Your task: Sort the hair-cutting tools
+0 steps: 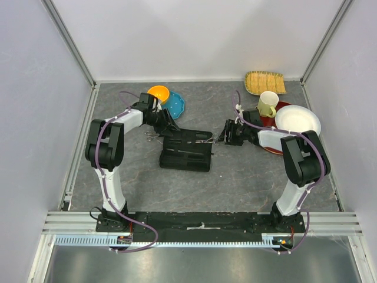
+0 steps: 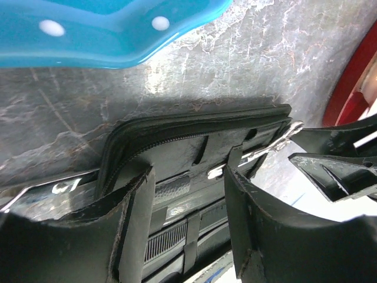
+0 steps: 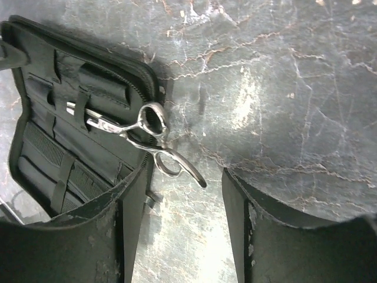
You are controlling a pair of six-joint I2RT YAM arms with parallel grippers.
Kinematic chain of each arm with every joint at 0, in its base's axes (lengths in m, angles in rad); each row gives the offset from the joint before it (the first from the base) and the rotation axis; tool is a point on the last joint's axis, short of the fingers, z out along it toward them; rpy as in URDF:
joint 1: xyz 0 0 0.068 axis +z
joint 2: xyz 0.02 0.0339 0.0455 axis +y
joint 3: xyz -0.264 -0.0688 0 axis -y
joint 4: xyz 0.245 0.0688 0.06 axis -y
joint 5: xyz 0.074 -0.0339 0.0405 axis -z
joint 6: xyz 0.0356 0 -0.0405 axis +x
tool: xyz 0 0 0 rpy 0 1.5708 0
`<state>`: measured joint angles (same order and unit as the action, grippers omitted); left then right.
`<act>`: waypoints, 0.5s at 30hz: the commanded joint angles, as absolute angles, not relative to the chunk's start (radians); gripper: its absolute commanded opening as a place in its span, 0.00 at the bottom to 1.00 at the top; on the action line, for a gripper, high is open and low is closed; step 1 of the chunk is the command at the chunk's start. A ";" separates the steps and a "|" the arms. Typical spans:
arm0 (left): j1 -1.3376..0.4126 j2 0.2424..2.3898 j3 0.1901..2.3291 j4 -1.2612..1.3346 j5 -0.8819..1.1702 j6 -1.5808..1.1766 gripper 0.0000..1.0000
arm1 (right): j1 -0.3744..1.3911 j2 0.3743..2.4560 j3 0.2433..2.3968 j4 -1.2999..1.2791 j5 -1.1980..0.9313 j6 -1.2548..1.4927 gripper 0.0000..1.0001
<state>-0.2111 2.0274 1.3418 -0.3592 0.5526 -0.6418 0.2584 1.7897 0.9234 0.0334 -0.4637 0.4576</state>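
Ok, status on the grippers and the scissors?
Both open: left gripper over the case, right gripper beside the scissors. Blades strapped in, rings overhanging the edge. Also second scissors on table left of case. Nothing in the way.

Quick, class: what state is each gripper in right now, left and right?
Left gripper: open, jaws apart over the black case, holding nothing.
Right gripper: open and empty, beside the scissors.
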 commanded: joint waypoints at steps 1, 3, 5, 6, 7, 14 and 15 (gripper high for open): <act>-0.212 1.936 1.397 -0.448 0.428 -0.534 0.58 | 0.271 1.753 0.919 -0.029 -0.379 0.428 0.60; -0.213 1.918 1.394 -0.478 0.385 -0.503 0.58 | 0.278 1.762 0.926 -0.023 -0.370 0.442 0.57; -0.212 1.910 1.387 -0.494 0.333 -0.486 0.59 | 0.284 1.781 0.942 -0.023 -0.365 0.462 0.51; -0.213 1.905 1.370 -0.495 0.324 -0.474 0.59 | 0.287 1.786 0.946 -0.023 -0.365 0.465 0.49; -0.212 1.904 1.362 -0.497 0.318 -0.472 0.59 | 0.290 1.792 0.954 -0.025 -0.362 0.468 0.48; -0.213 1.901 1.293 -0.480 0.324 -0.475 0.61 | 0.316 1.825 0.980 -0.025 -0.351 0.492 0.37; -0.213 1.899 1.276 -0.480 0.312 -0.483 0.62 | 0.316 1.827 0.983 -0.025 -0.347 0.495 0.36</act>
